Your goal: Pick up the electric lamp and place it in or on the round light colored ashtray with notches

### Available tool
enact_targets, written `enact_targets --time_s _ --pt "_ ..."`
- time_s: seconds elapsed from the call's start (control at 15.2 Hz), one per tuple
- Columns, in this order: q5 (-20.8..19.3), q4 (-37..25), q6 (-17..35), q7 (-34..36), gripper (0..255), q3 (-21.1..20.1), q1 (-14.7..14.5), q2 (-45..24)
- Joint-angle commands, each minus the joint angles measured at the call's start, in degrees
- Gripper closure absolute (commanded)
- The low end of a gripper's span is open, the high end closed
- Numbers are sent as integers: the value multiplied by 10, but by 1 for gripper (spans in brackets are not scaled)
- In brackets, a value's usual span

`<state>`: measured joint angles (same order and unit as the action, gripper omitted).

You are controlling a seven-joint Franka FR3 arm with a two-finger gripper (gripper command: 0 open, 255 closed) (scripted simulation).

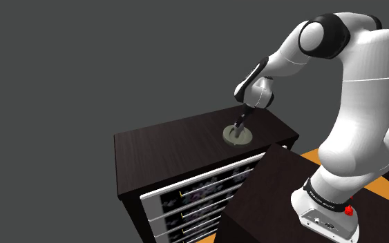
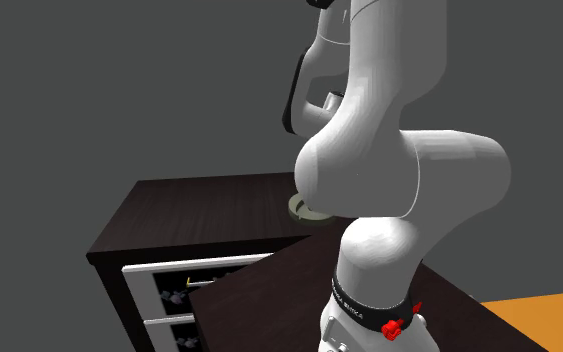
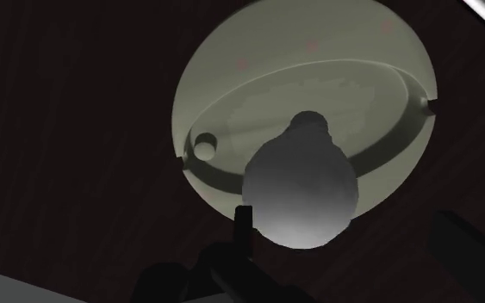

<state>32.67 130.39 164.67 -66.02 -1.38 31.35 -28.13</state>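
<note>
The lamp (image 3: pixel 299 194), a grey bulb, is over the bowl of the pale round ashtray (image 3: pixel 232 95); I can't tell if it's touching down. The gripper (image 1: pixel 236 129) fingers (image 3: pixel 245 225) are spread, one just beside the bulb and the other well clear, so nothing's clamped. In the shoulder view the ashtray's at about 2 o'clock from the middle of the dark dresser (image 1: pixel 158 148) top, and the stand (image 1: pixel 269 186) is at 5 o'clock from the ashtray.

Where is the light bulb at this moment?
The bulb is over the bowl of the pale round ashtray, between the open fingers of the hand, on the dark dresser toward the shoulder view's right.
</note>
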Motion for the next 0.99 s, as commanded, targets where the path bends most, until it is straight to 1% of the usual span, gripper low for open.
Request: enact_targets --time_s 0.0,0.13,0.4,0.92 --pt "0 0 0 0 0 0 0 0" --pt "0 0 0 0 0 0 0 0" --pt "-35 33 -50 30 0 35 -18 81" --pt "-35 33 -50 30 0 34 -18 81"
